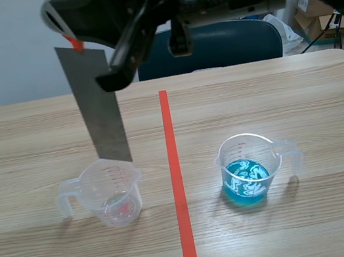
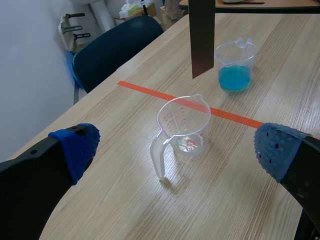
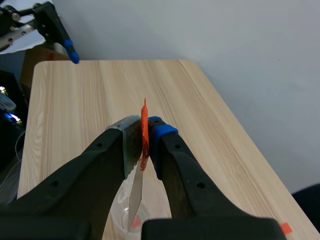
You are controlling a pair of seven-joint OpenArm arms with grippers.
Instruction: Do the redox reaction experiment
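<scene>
Over the surface, the grey metal strip is held upright, clamped at its top by the right gripper, its low end just above the clear cup; it is best kept straight, carried across and let down slowly into the cup of blue liquid. The left gripper is held wide apart, with nothing in it. The small red speck in the clear cup cannot be made out.
</scene>
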